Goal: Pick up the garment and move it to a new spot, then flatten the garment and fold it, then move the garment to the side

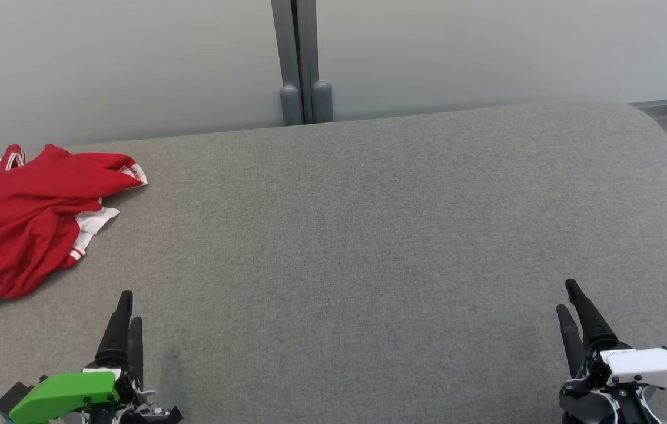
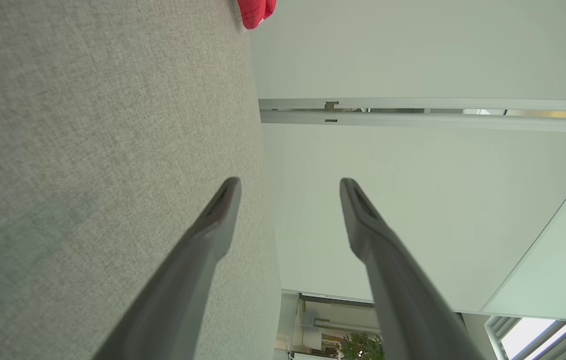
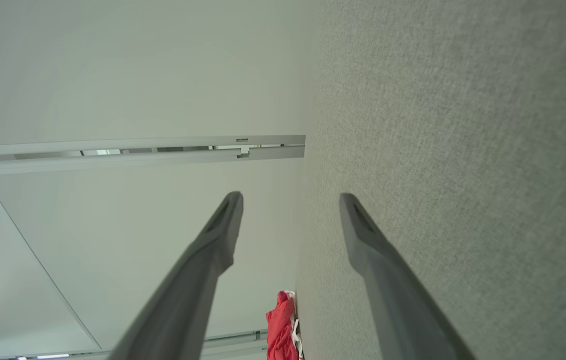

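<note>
The garment point(image 1: 21, 221) is a crumpled red shirt with white trim, lying at the far left of the grey padded surface point(image 1: 368, 247). A red corner of the garment point(image 2: 256, 11) peeks in at the top of the left wrist view, and the garment point(image 3: 280, 327) shows small and distant in the right wrist view. My left gripper point(image 1: 128, 309) stands open at the lower left, a short way below and right of the shirt, holding nothing. Far from the shirt, my right gripper point(image 1: 567, 297) hovers open and empty at the lower right.
Pale wall panels with a grey vertical post point(image 1: 301, 62) rise behind the surface's far edge. The surface rounds off at its back right corner point(image 1: 657, 126), with floor beyond.
</note>
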`<state>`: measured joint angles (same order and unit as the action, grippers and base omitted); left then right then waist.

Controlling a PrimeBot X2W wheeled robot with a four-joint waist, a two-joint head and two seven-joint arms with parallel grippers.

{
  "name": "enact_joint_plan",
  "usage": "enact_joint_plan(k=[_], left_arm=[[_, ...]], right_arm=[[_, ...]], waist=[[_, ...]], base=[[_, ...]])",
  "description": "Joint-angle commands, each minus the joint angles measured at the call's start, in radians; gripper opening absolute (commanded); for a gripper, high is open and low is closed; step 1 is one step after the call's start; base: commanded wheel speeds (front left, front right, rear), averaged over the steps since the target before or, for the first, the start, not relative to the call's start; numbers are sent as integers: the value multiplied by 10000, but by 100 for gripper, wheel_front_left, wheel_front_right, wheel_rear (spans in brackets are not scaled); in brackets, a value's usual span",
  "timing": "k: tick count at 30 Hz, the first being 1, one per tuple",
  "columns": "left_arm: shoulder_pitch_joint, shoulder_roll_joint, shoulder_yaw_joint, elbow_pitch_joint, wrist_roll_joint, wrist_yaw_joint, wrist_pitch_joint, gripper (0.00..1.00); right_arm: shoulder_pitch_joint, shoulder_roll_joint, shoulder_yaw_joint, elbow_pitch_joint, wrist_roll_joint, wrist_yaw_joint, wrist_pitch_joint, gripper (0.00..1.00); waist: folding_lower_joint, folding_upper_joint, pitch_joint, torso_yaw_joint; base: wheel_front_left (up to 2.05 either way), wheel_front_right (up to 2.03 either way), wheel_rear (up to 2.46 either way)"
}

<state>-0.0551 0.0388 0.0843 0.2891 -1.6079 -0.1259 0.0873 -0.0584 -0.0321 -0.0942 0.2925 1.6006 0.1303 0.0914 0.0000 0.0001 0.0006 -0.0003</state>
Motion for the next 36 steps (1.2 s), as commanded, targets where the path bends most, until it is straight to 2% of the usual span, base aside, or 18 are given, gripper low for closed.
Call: enact_joint_plan(k=[1, 11, 21, 36], left_arm=[[-72, 32, -120, -256, 132, -7, -125, 100], [112, 46, -417, -525, 1078, -5, -577, 100], [100, 60, -712, -1175, 3334, 250, -1004, 100], [261, 79, -1277, -1546, 6631, 519, -1548, 100]], right_arm=[[-58, -66, 51, -168, -165, 0, -147, 100], [45, -87, -40, -181, -1336, 1, -603, 100], [92, -106, -133, -843, -3703, 2, -1028, 100], [339, -127, 276, -1560, -7250, 2, -1579, 100]], waist=[[0, -1, -9, -1], [0, -1, -61, -17], [0, -1, -84, -33], [0, -1, -114, -52]], base=[[0, 0, 0], [0, 0, 0], [0, 0, 0], [0, 0, 0]])
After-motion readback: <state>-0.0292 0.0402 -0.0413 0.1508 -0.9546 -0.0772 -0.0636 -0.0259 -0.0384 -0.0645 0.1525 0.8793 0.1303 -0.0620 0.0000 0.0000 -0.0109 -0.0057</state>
